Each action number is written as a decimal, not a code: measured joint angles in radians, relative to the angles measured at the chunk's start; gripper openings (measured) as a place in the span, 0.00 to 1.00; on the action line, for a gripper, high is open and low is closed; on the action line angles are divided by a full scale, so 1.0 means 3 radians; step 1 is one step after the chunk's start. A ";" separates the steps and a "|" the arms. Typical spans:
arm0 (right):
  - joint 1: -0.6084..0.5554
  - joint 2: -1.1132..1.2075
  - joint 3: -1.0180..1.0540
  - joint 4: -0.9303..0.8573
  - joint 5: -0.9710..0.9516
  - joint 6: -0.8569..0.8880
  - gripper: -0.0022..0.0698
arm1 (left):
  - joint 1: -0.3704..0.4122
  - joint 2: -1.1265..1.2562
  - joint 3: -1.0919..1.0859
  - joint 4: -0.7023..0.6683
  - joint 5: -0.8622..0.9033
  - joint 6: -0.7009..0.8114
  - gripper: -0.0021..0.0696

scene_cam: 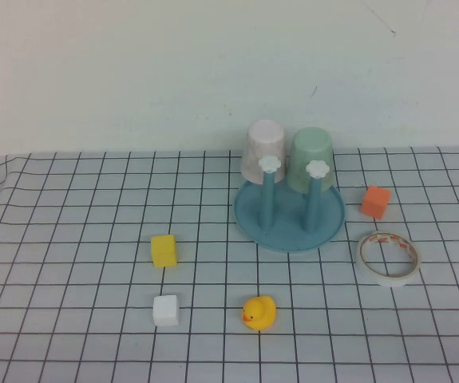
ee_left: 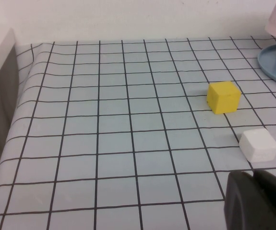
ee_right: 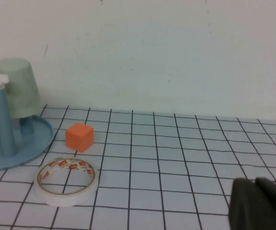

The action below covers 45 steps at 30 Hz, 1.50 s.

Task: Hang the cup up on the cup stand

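Pale mint-green plastic, the cup (scene_cam: 310, 159) sits upside down over a rear peg of the cup stand (scene_cam: 289, 214), its long axis upright and its mouth facing down toward the blue dish; it looks already hung. A pale pink cup (scene_cam: 263, 149) sits the same way just beside it, toward the robot's left. Two front pegs with white flower caps stand bare. An orange block (scene_cam: 375, 201) and a roll of tape (scene_cam: 389, 257) lie to the stand's right; a yellow block (scene_cam: 164, 250), a white block (scene_cam: 166, 309) and a rubber duck (scene_cam: 259, 312) lie nearer the robot, to the left and front. Neither arm shows in the high view. The left gripper (ee_left: 260, 201) appears only as a dark edge in its wrist view, well apart from the stand; the right gripper (ee_right: 261, 205) likewise, though the cup shows more fully from that side, so the right arm seems nearer. Both claws are clenched; neither touches anything visible.
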 joint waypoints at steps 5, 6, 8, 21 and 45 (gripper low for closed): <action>0.0000 0.0000 0.0000 -0.0002 0.0168 -0.0016 0.03 | 0.0000 0.0000 0.0000 0.0000 0.0002 0.0000 0.03; 0.0000 0.0000 0.0000 -0.0002 0.0245 -0.0016 0.03 | 0.0000 0.0000 0.0000 0.0000 0.0002 0.0000 0.03; 0.0000 0.0000 0.0000 -0.0002 0.0577 0.0040 0.03 | 0.0000 0.0000 0.0000 0.0000 0.0002 0.0000 0.03; 0.0000 0.0000 -0.0027 -0.0002 0.0733 0.0090 0.03 | 0.0000 0.0000 0.0000 0.0000 0.0008 0.0000 0.03; 0.0045 0.0000 -0.0027 -0.0002 0.0740 0.0095 0.03 | 0.0000 0.0000 0.0000 0.0000 0.0008 0.0000 0.03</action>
